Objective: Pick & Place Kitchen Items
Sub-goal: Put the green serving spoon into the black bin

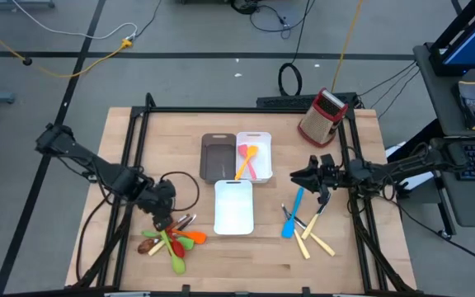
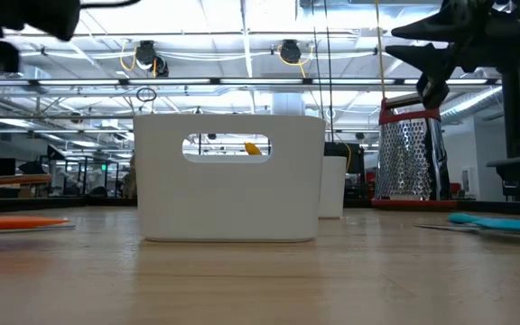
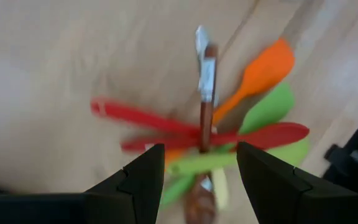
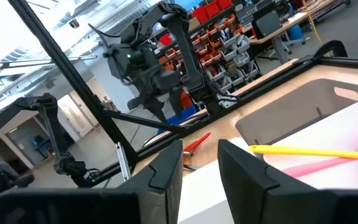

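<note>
Only two utensils, a yellow spatula (image 1: 246, 159) and a pink one (image 1: 252, 165), lie in the far white tray (image 1: 264, 137). To its left on the surface (image 1: 180, 140), the left hand (image 1: 162, 221) hangs open and empty over the colourful pile of spoons (image 1: 175, 242). To its right, the right hand (image 1: 299, 176) hovers part-open, holding nothing, beside the blue spatula and knives (image 1: 303, 225). By the look of it, most of the job remains.

There are no words, numbers or signs to read in any of the pictures. The trays, the grater and the spoons have no labels that show. The things in the room behind are too far off to read.
</note>
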Robot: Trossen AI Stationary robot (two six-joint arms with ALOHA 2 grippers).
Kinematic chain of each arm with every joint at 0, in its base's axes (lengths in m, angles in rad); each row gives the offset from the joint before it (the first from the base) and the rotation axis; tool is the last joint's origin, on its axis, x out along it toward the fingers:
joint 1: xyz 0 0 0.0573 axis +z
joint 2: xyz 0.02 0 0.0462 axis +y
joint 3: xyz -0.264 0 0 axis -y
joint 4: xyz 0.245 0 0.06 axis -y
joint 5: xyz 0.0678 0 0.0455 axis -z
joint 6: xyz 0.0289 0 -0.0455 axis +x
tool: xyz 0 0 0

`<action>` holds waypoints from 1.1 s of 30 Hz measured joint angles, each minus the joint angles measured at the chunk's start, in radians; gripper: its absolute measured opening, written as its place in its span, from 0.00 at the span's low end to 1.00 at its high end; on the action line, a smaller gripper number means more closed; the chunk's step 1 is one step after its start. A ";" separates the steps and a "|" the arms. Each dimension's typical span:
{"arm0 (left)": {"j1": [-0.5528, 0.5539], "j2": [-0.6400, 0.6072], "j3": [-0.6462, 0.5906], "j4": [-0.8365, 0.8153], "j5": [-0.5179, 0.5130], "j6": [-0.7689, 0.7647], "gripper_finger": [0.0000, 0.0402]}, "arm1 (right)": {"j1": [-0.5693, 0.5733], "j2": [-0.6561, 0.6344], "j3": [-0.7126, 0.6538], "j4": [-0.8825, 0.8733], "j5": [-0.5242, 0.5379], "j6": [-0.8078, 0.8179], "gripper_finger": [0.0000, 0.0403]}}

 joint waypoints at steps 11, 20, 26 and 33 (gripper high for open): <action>-0.087 0.007 0.000 -0.010 0.182 -0.615 0.52 | 0.000 -0.035 -0.006 0.003 0.001 -0.134 0.23; -0.217 0.007 0.000 -0.007 0.140 -1.002 0.52 | 0.000 -0.036 -0.006 0.002 0.001 -0.147 0.23; -0.282 0.007 -0.001 0.004 -0.101 -1.069 0.52 | 0.000 -0.036 -0.006 0.002 0.001 -0.147 0.23; -0.301 0.045 -0.001 -0.007 -0.099 -1.192 0.52 | 0.000 -0.036 -0.006 -0.001 0.000 -0.146 0.23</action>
